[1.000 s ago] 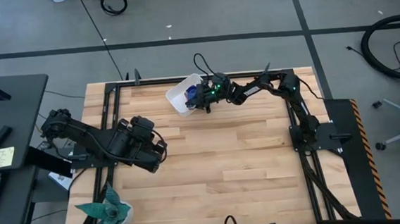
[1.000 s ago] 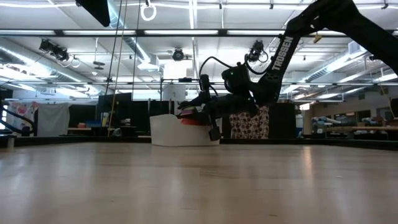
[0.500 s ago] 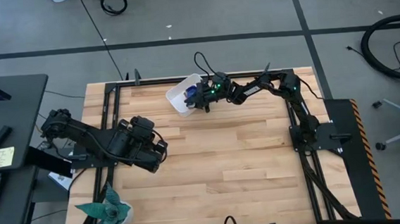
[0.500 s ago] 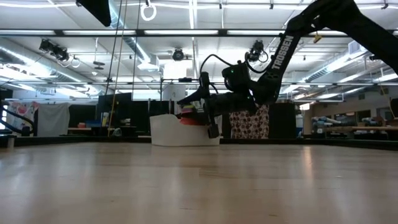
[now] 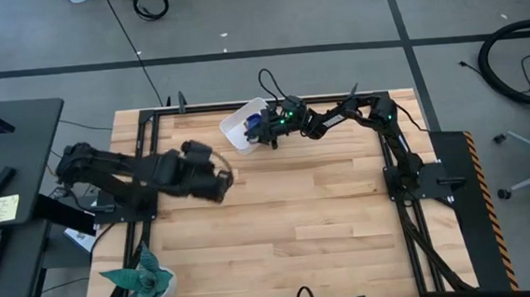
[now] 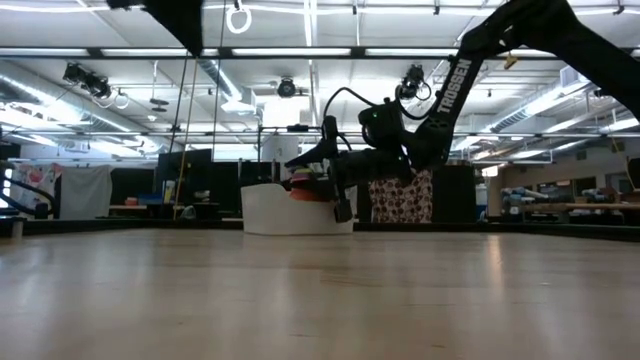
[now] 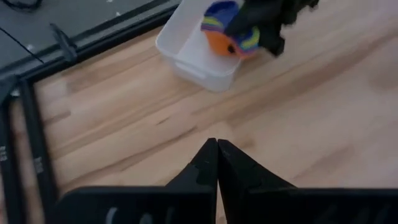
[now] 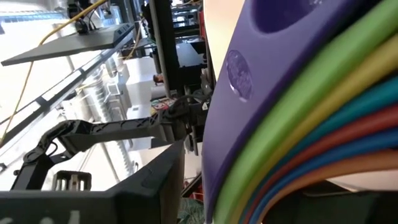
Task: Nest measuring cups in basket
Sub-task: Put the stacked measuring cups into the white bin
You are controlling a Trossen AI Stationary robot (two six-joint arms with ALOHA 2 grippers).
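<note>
The white basket (image 5: 241,129) stands at the table's far edge, left of centre. The measuring cups (image 7: 225,31) sit nested inside it, and their stacked handles (image 8: 298,106) fill the right wrist view in purple, green, yellow, teal, red, blue and orange. My right gripper (image 6: 335,168) reaches nearly level over the basket's right wall. It is open, with one finger above and one below the handles. My left gripper (image 7: 216,151) hovers shut above bare table, left of centre and nearer than the basket (image 7: 198,62). It holds nothing. My right gripper has its fingers on either side of the stacked handles (image 8: 249,81), coming level from the table's right. A gap shows between one finger (image 8: 146,186) and the purple handle. Whether the other finger touches the stack I cannot tell. The cups rest in the basket.
A teal paper plant (image 5: 141,281) stands at the near left corner. A black frame (image 5: 143,138) runs along the table's edges. Bare wood lies across the middle and near part of the table.
My right gripper has opened, and its fingers have spread apart around the cup handles while the arm kept still. My left gripper, still shut, has swung toward the table's right and far side, closer to the basket.
</note>
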